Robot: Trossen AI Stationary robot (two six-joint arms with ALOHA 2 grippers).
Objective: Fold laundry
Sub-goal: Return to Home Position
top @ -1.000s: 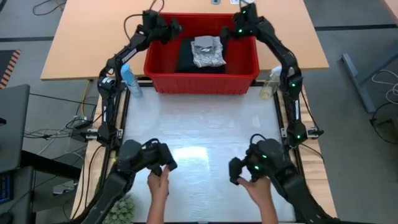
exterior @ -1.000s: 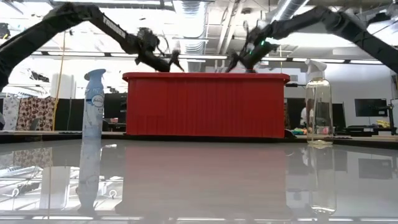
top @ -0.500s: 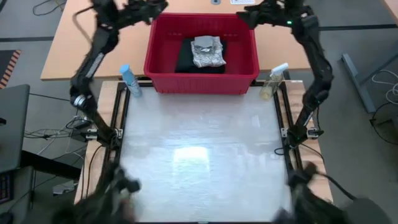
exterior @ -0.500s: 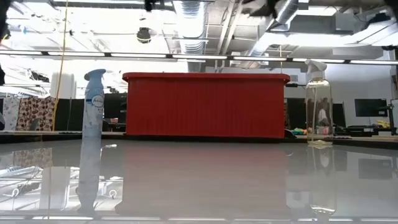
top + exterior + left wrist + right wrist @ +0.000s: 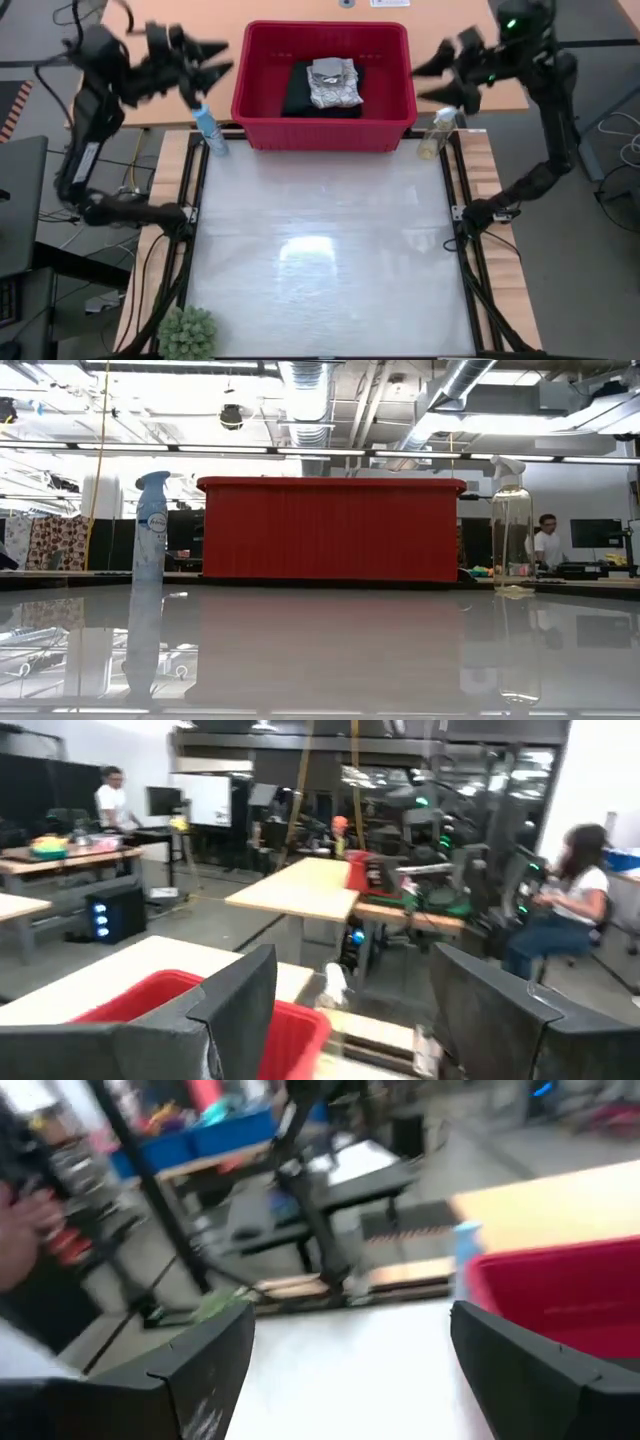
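The laundry lies in the red basket [image 5: 323, 130] at the table's far edge. It is a dark folded garment [image 5: 300, 95] with a crumpled grey-white cloth [image 5: 335, 82] resting on top. In the low view the basket's wall [image 5: 330, 528] hides it. My left gripper [image 5: 212, 60] is raised to the left of the basket, open and pointing toward it. My right gripper [image 5: 442, 78] is raised to the right of the basket, also open. Neither has anything between its fingers. Both wrist views show wide-spread fingers [image 5: 240, 1005] [image 5: 205, 1365] with only the room between them.
A blue spray bottle [image 5: 208, 128] stands at the basket's near left corner and a clear spray bottle [image 5: 436, 133] at its near right corner. A small green plant [image 5: 187, 333] sits at the table's near left edge. The glossy white tabletop [image 5: 320, 240] stretches out before the basket. People show in the room behind.
Both grippers have risen from the basket's far corners and swung outward, the left toward the table's left and the right toward its right. Both have stayed open. A person's hands on two dark arms at the near edge have left the view. The laundry has not moved.
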